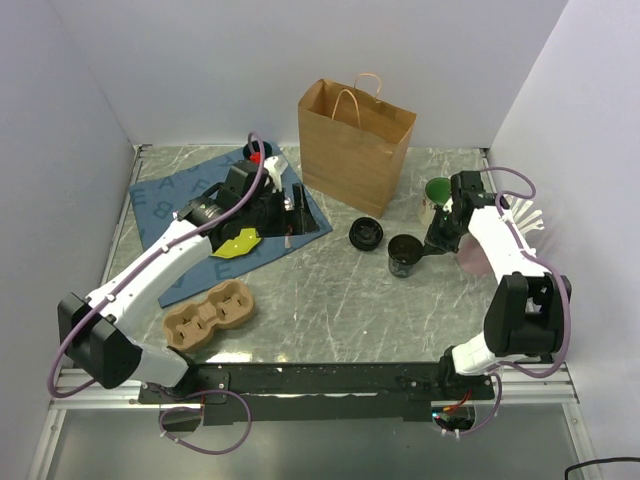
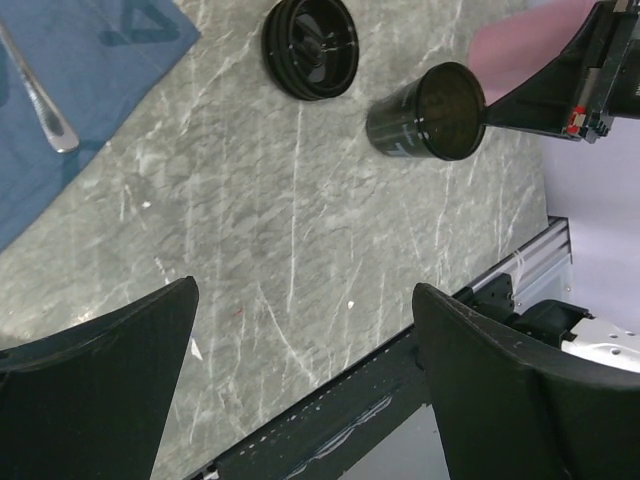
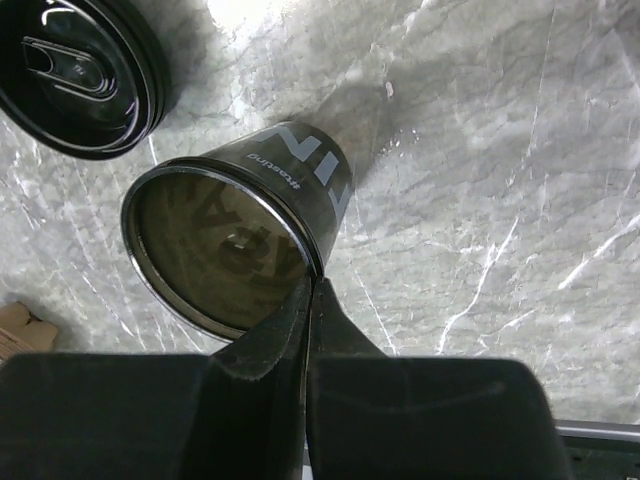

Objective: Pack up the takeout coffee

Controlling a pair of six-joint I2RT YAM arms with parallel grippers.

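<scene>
Two pieces make up the coffee as it stands. The cup (image 1: 404,256) is set upright in front of the bag (image 1: 355,145), off its right front corner. The lid (image 1: 366,233) is laid flat between cup and bag, just beside the cup and not on it. The cup's long axis is vertical and its mouth is uncovered. The right gripper (image 3: 310,290) is closed tight, and the cup's thin wall appears to be pinched at the rim on the side turned away from the bag, one finger inside the mouth and one outside. The left gripper (image 2: 305,288) is spread wide with nothing in it. It is held above the cloth (image 1: 200,200), in front of the bag's left corner and well apart from both pieces. From it, lid and cup are both found toward the bag's right side, the lid being the nearer. The right arm is judged much the closer to the coffee, but it is taken up with the cup. It is therefore judged that the lid is best reached by the free left arm and pressed straight down along the cup's axis before anything is lifted over the bag's open top.
</scene>
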